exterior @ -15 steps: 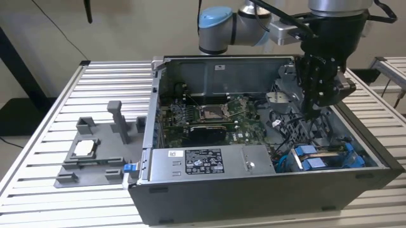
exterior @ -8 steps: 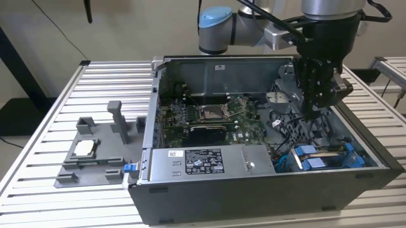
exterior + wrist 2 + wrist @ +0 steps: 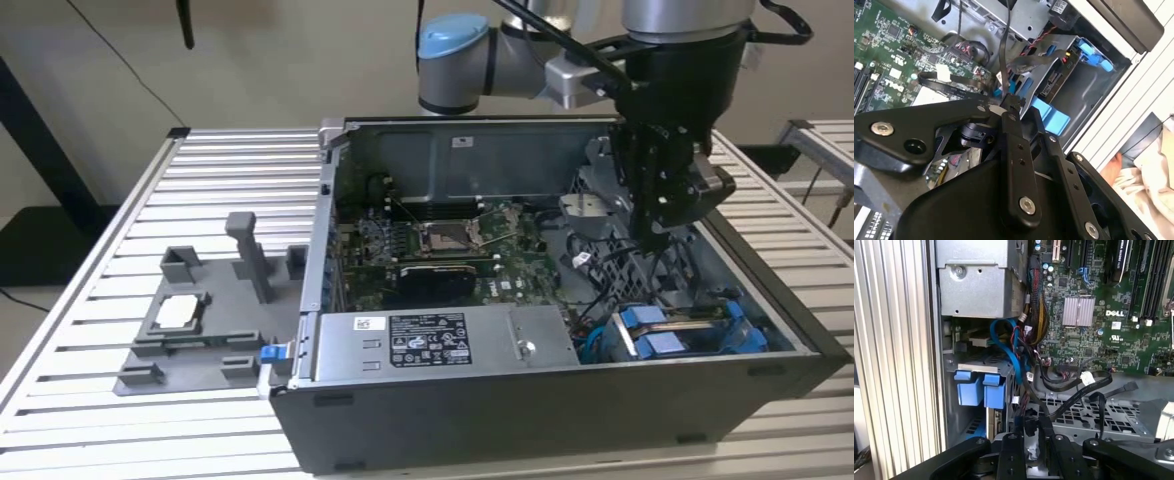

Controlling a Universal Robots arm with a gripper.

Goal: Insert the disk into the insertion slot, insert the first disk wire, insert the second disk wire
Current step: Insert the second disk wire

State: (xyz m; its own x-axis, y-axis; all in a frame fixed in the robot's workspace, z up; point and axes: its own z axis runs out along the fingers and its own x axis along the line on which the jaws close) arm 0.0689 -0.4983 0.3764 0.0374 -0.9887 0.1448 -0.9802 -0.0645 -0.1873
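Soft, even light fell on the computer case (image 3: 534,420). Inside it was dimmer; the table (image 3: 94,300) beside it gleamed.

We see a plain beige wall (image 3: 267,60) behind, a silver slatted metal table (image 3: 227,170) under even soft light, a dark floor (image 3: 34,250) at the exterior view's left, a second slatted table (image 3: 821,140) at its right.

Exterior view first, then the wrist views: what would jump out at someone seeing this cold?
The open computer case on the slatted table, green motherboard exposed, catches the eye first. At the exterior view's right the gripper reaches inside it, pinching a black cable near the disk in its bright blue carrier.
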